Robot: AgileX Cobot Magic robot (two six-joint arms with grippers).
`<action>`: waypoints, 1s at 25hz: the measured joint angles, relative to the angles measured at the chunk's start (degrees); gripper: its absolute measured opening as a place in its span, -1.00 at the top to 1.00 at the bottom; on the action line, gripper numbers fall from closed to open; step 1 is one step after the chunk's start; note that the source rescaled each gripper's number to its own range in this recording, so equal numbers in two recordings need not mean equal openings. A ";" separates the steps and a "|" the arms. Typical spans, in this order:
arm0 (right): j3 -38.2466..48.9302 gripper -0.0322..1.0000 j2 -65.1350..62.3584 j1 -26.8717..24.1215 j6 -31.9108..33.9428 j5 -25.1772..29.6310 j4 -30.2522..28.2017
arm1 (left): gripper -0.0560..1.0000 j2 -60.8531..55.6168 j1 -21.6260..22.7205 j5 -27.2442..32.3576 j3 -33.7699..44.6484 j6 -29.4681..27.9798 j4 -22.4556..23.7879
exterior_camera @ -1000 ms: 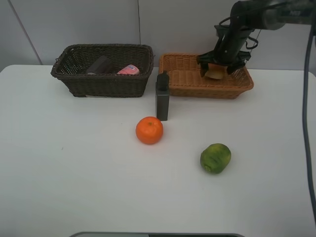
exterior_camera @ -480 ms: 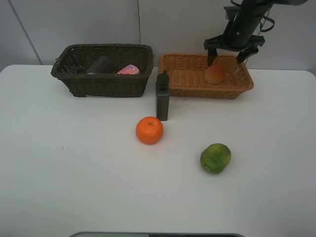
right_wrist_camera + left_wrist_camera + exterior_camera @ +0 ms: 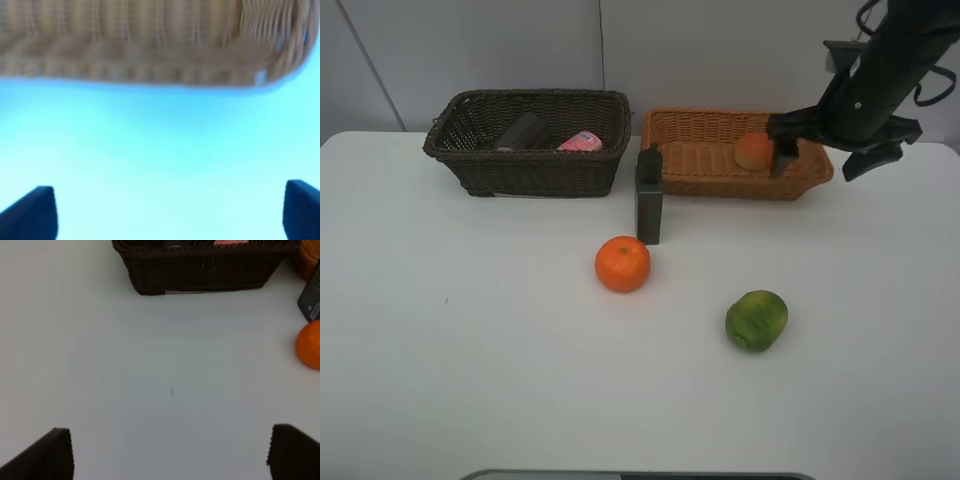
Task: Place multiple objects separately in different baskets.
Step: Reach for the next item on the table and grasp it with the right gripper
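Okay, peach (image 3: 754,151) red-yellow, round, lying in orange-tan basket (image 3: 700,160); right gripper (image 3: 817,170) spread wide, empty, at basket's right end; left gripper (image 3: 170,455) spread, empty. White table (image 3: 470,350), grey wall (image 3: 470,50).

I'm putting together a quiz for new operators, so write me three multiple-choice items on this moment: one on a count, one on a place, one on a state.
1. Fruits lying on the table, outside any basket: A three; B one; C two.
2. The red-yellow peach-like fruit is: A on the table; B in the orange-tan basket; C in the dark brown basket.
3. The right hand is: A open and empty; B shut on a fruit; C shut on a bottle.

Answers:
1. C: only the orange and the green fruit lie on the table.
2. B: it sits within the tan wicker walls.
3. A: its fingers stand wide apart with nothing between them.
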 joint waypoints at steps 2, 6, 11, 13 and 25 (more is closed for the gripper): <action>3.93 -1.00 -3.33 1.03 1.70 -0.20 0.94 | -0.94 0.00 0.00 0.00 0.00 0.00 0.00; 9.97 -1.00 -7.40 4.47 6.01 -0.27 1.51 | -0.94 0.00 0.00 0.00 0.00 0.00 0.00; 14.84 -1.00 -7.98 10.05 12.36 -0.27 1.84 | -0.94 0.00 0.00 0.00 0.00 0.00 0.00; 16.09 -1.00 -7.98 11.90 14.14 -0.27 2.65 | -0.94 0.00 0.00 0.00 0.00 0.00 0.00; 22.08 -1.00 -7.64 16.99 38.12 -7.31 1.50 | -0.94 0.00 0.00 0.00 0.00 0.00 0.00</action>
